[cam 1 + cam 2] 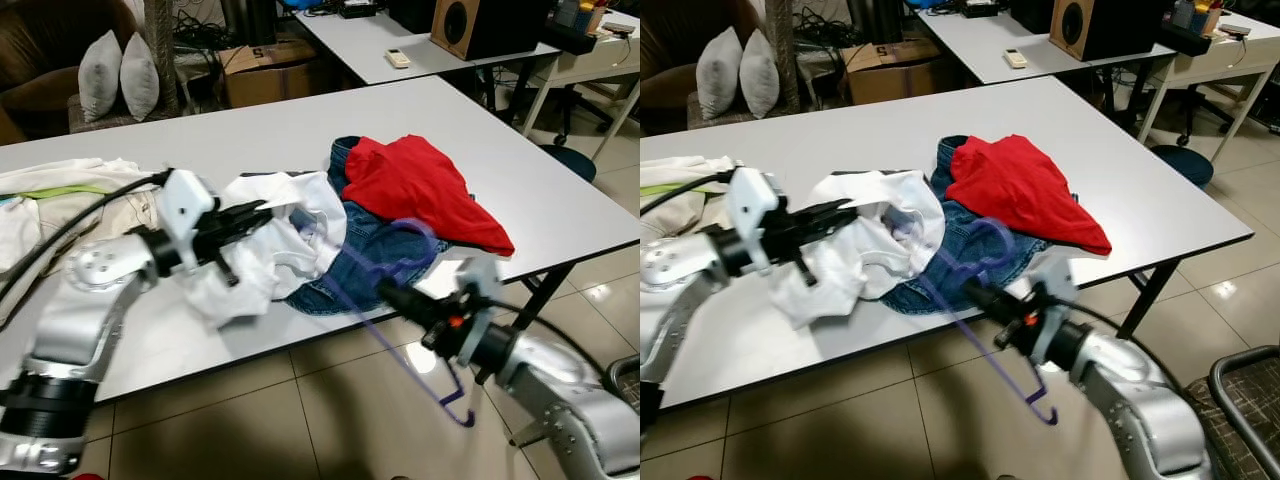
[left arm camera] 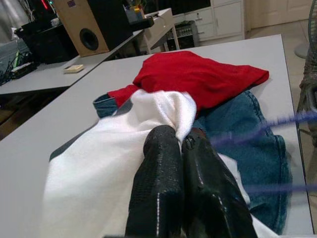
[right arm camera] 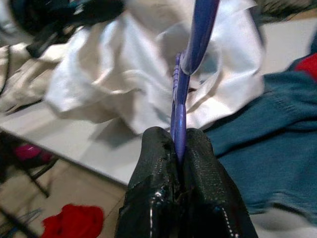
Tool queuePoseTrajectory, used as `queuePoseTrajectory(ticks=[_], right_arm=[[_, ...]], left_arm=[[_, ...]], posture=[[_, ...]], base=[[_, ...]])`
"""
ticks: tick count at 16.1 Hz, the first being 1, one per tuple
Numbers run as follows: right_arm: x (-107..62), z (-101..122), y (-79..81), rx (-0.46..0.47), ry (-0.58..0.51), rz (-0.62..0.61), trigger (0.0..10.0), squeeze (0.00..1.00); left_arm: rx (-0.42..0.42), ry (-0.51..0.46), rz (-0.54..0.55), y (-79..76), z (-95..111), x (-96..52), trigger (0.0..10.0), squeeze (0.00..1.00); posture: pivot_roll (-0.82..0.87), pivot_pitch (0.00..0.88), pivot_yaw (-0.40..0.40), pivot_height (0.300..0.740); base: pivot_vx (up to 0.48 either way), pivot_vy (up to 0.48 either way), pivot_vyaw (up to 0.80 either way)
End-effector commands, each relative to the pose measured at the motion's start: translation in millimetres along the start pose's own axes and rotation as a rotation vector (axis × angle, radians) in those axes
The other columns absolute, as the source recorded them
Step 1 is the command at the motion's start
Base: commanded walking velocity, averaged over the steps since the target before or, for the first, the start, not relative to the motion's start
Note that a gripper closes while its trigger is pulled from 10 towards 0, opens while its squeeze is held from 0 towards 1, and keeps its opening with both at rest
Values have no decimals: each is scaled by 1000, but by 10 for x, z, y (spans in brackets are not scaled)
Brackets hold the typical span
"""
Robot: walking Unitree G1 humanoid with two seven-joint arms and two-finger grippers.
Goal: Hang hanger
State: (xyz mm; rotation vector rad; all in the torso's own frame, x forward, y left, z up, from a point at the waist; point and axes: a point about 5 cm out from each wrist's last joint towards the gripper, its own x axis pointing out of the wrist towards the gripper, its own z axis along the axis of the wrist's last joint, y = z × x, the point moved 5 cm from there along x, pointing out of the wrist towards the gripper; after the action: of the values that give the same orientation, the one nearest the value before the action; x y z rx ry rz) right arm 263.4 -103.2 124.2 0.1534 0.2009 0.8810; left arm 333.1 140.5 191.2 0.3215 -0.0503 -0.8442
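We're in a cluttered workroom, tiled floor below, a second desk with a wooden speaker box (image 1: 466,24) beyond, and across the middle runs the long pale grey counter (image 1: 520,180). Biggest thing on it is the laundry heap near the front edge: a pair of crumpled blue denim jeans (image 1: 365,245), a bright red soft garment (image 1: 420,190) lying over them toward the right end, and a rumpled white cotton shirt (image 1: 270,250) spilling toward the front edge. More pale clothes (image 1: 60,190) lie at the left end.

The left end effector (image 1: 262,211) has its two black fingers clamped shut on a fold of the white shirt, lifting it a little off the counter. The right end effector (image 1: 392,294) is closed on the thin purple plastic hanger (image 1: 400,300), which hangs past the front edge, one end at the white shirt's opening, the other down over the floor.

My read: that hanger is light and stiff but slim and slick, so it may swivel in a two-finger pinch; holding near the neck looks steadier than out on an arm. The shirt is soft and floppy, best taken at the collar.

The right wrist view gives the pinch close up, fingers (image 3: 154,163) pressed on the purple bar. The left wrist view shows cloth bunched between its fingers (image 2: 161,163), the hanger a blurred purple streak. The head views show the hanger's overhang.
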Motion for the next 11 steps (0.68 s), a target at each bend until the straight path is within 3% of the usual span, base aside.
queuePoseTrajectory(ticks=[1,5,8,11], right_arm=[[51,61,25,-8,-7,19,10000,0],[104,113,-202,28,-28,-115,10000,0],[116,-48,-316,185,30,-186,10000,0],[115,-28,-415,231,-9,-237,10000,0]], left_arm=[[36,-21,-1,-3,116,49,0,0],[47,-14,-56,-92,109,18,0,0],[84,-1,-99,-146,119,-64,0,0],[118,86,-148,-195,-23,-156,353,0]], posture=[[-136,0,51,740],[-131,0,43,740],[-128,0,32,740],[-127,0,30,740]], base=[[0,0,0],[0,0,0],[0,0,0],[0,0,0]])
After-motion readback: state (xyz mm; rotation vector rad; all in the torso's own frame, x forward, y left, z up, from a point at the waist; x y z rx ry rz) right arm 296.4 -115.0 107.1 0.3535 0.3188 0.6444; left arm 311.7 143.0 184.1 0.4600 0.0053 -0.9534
